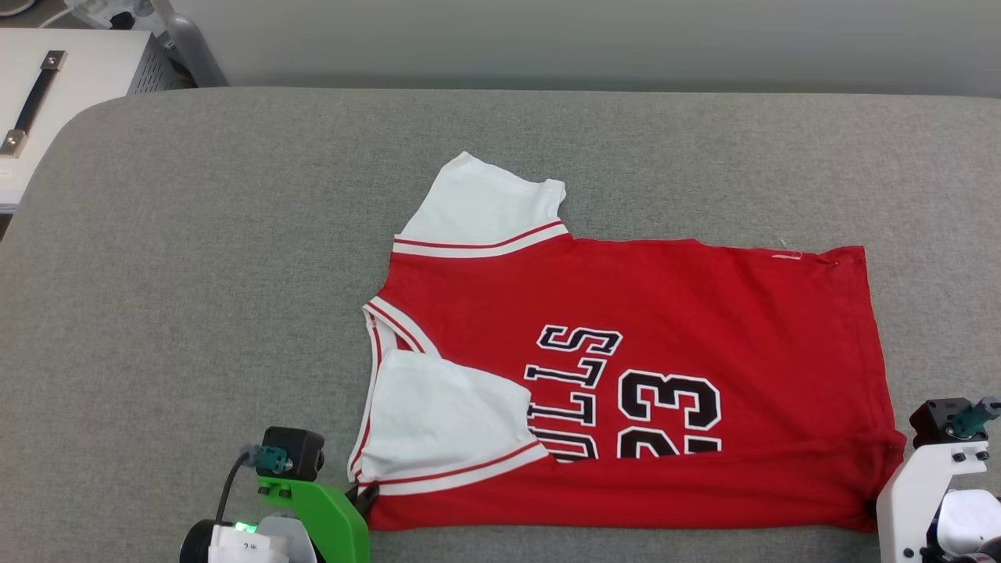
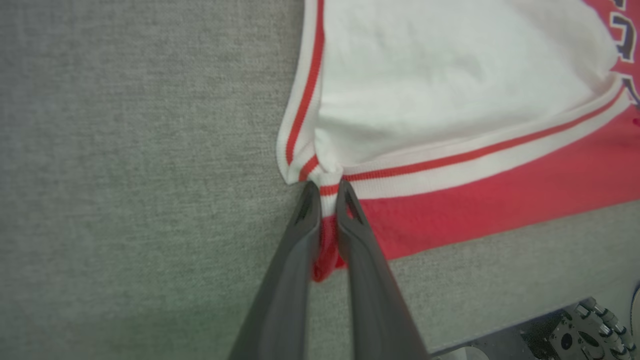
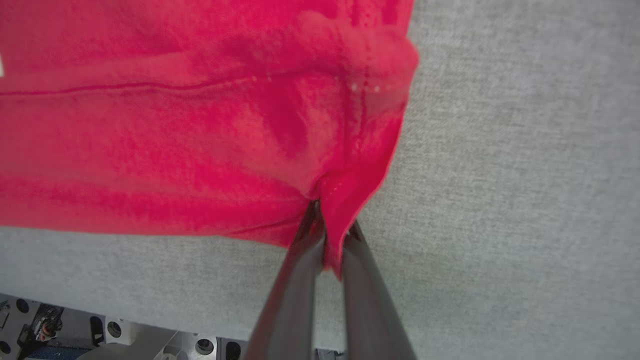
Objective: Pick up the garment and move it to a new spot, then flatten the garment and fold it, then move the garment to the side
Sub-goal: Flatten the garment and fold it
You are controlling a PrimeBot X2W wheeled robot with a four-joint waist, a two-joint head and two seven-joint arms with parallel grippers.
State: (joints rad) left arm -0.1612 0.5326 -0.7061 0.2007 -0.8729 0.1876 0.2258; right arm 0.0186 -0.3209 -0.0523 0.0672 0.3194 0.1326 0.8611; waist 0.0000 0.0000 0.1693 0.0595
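Left gripper (image 2: 326,187) clamped on garment (image 1: 688,289) near-left corner, right gripper (image 3: 331,222) clamped on near-right hem; pull unevenly and thin pinch may slip, skewing your fold.

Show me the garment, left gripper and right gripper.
garment (image 1: 672,289), head view, red body panel
left gripper (image 2: 326,187), left wrist view, between fingertips at striped trim
right gripper (image 3: 332,220), right wrist view, between fingertips at red corner

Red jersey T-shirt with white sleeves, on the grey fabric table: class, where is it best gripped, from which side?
Pinch the red jersey T-shirt at its near corners, striped-trim corner and hem corner, from the robot's side, low over the grey fabric table: that folded edge lies straight, both corners exposed.
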